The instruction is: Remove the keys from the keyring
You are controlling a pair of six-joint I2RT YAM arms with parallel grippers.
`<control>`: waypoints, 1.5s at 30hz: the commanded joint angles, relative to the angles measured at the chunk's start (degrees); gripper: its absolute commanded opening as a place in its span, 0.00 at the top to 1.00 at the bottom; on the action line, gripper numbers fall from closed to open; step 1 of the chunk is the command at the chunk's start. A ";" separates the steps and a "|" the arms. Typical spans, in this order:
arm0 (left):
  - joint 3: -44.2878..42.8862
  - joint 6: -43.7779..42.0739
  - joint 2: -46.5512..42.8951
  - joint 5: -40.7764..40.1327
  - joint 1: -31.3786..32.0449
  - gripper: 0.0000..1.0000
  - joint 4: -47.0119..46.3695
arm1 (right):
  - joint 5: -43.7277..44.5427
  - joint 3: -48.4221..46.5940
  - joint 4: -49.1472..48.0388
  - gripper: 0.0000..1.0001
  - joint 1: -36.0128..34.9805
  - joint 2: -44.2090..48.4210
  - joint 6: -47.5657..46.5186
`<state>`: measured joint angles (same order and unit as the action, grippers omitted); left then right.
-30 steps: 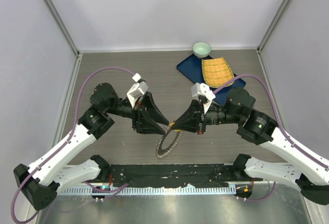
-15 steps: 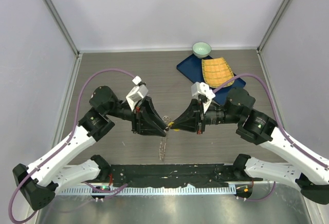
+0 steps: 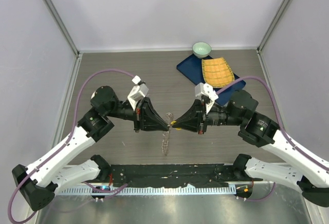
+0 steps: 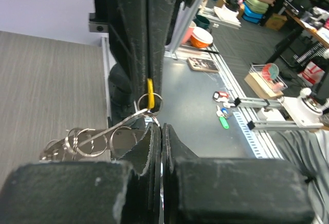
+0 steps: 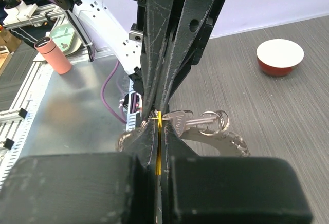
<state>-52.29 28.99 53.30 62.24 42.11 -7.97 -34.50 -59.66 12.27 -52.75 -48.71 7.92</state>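
Grips thin wire of keyring [image 3: 165, 142] with left pincer [image 3: 166, 125], jaws clenched. Pinches same keyring with right pincer [image 3: 174, 125] at yellow tab [image 5: 159, 131], jaws clenched too. Meets tip to tip above table [image 3: 118, 70]. Dangles keyring edge-on just below both tips, keys [image 5: 180, 120] bunched just beside right pincer's tips.

My left arm [image 3: 72, 142] and right arm [image 3: 285, 143], elbows bent outward, reach inward from their bases so that the left gripper [image 3: 167, 126] and the right gripper [image 3: 174, 125] meet tip to tip midway between them, raised off the counter [image 3: 113, 70], each with its jaws pressed fully together.
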 commanded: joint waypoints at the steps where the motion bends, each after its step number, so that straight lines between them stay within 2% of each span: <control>1: -2.29 -5.87 -1.18 -6.59 0.34 1.00 6.03 | 1.89 1.03 -2.87 0.99 0.02 2.65 0.52; 4: 0.25 -4.83 -2.41 -10.11 0.34 1.00 2.62 | 2.60 2.08 -1.64 0.99 -0.07 3.88 -0.01; 7: 4.29 -1.32 -4.69 -10.91 0.26 1.00 -8.86 | 2.95 2.70 -1.02 0.99 -0.07 4.67 -0.28; 10: 5.97 2.20 -5.57 -10.65 0.26 1.00 -13.90 | 2.86 3.23 -0.94 0.99 -0.07 5.38 -0.28; 15: 5.27 5.89 -4.61 -10.56 0.26 1.00 -14.71 | 3.21 4.55 -1.46 0.99 -0.07 6.26 -0.54; 23: 6.76 10.29 -5.22 -14.68 0.34 1.00 -18.31 | 4.18 7.36 -2.69 0.99 -0.07 6.26 -0.19; 32: 9.66 13.10 -5.75 -18.11 0.34 1.00 -20.16 | 3.92 10.26 -10.42 0.99 -0.07 5.99 3.67; 37: 12.04 13.98 -6.72 -20.05 0.34 1.00 -22.70 | 6.89 10.97 -11.31 0.99 -0.07 5.29 3.59; 45: 13.44 17.50 -7.33 -18.21 0.34 1.00 -28.50 | 12.09 11.32 -9.64 0.99 -0.07 5.64 1.39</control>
<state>-38.74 43.88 47.51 43.97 42.41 -27.29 -26.17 -48.10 4.84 -52.77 -43.51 10.61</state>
